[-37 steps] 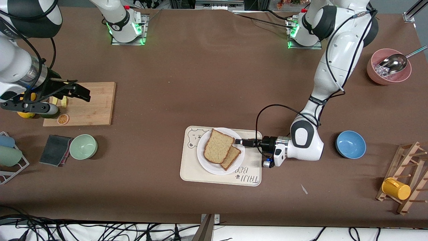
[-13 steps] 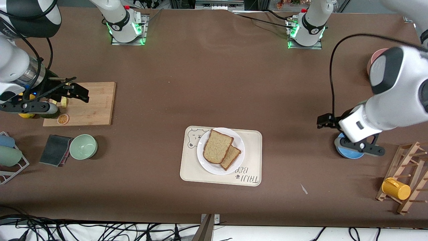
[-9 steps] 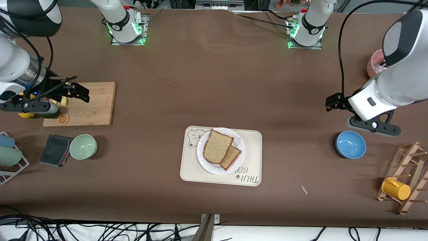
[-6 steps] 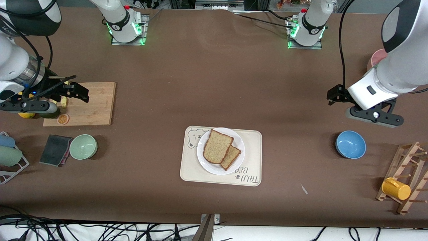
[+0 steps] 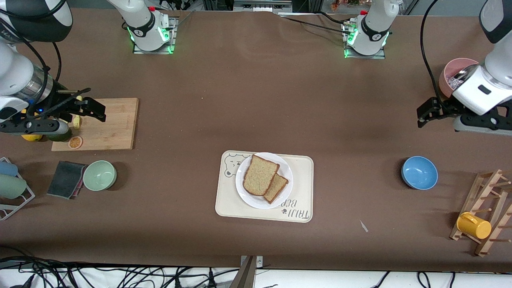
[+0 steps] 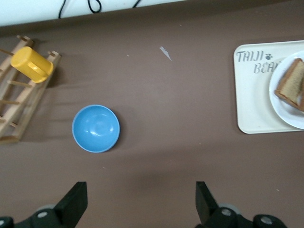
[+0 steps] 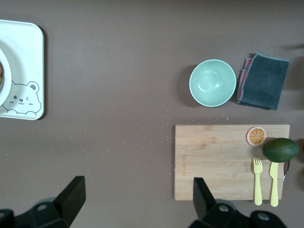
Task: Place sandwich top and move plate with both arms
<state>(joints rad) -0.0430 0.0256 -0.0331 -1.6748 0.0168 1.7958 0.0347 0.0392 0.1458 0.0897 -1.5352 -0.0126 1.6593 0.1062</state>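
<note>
The sandwich top (image 5: 260, 175) already lies on the white plate (image 5: 245, 191), partly covering the smaller slice (image 5: 278, 188); the plate sits on the bear tray (image 5: 304, 188). Moving the plate seems not yet done. The left gripper (image 5: 423, 115), fingers spread and empty, hangs above bare table near the pink bowl (image 5: 447, 80). The right gripper (image 5: 96, 112), also spread, waits over the cutting board (image 5: 116, 128).

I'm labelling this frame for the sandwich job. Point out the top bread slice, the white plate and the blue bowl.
top bread slice (image 5: 260, 175), front view, middle of its speckled face
white plate (image 5: 285, 187), front view, bare rim toward the left arm's end
blue bowl (image 6: 96, 128), left wrist view, centre of its inside
</note>
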